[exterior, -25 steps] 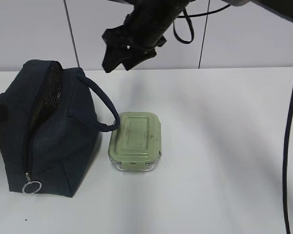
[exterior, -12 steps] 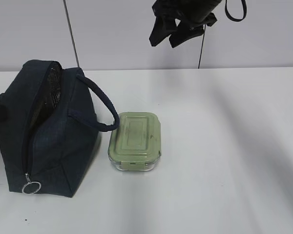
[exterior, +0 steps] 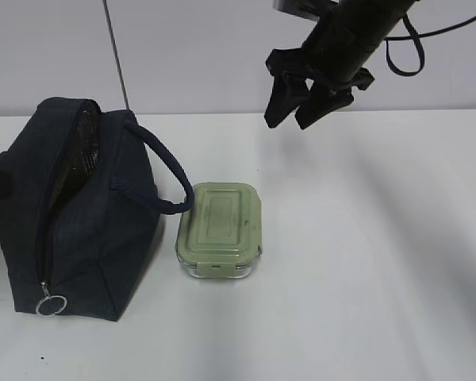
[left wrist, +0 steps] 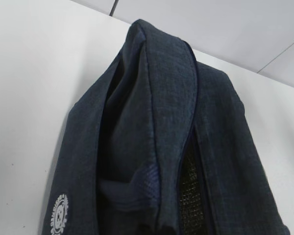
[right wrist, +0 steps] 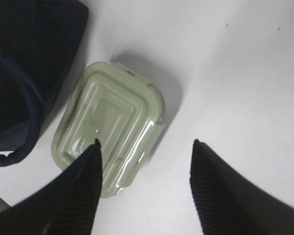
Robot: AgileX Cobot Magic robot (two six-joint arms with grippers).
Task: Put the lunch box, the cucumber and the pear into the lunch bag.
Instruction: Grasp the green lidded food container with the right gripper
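I see my right end effector (exterior: 301, 111) hanging high above the white bench (exterior: 365, 262), its black fingers spread wide and holding nothing. Below and to its left sits the small sage-green ribbed-lid lunch box (exterior: 220, 228) with a clear base, flat on the bench just beside the dark navy fabric lunch bag (exterior: 71, 214). The bag's top zipper gapes open (its padded loop handle (exterior: 163, 175) droops toward the box). My left end effector is just in view at the left edge, by the bag.

bright even light, soft shadows, slight blur
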